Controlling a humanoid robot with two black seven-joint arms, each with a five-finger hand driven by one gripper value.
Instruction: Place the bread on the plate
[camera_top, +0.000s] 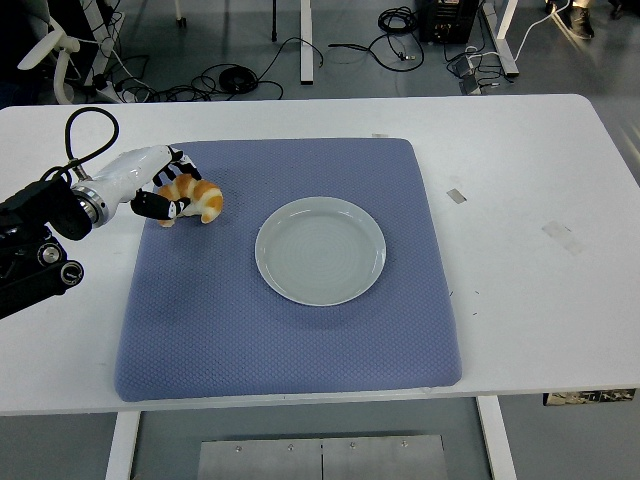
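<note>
The left hand (160, 190) is curled around the bread (193, 199), fingers wrapped over its left end — the croissant sits near the mat's (290, 330) upper-left corner, at about ten o'clock from the plate (320, 250). The plate lies bare at the mat's middle, well apart from the bread; only open blue mat shows between them. On the white table (530, 290), two small tape scraps (456, 195) lie at three o'clock of the plate, off the mat. Cables (240, 78) trail on the floor beyond the far edge.
</note>
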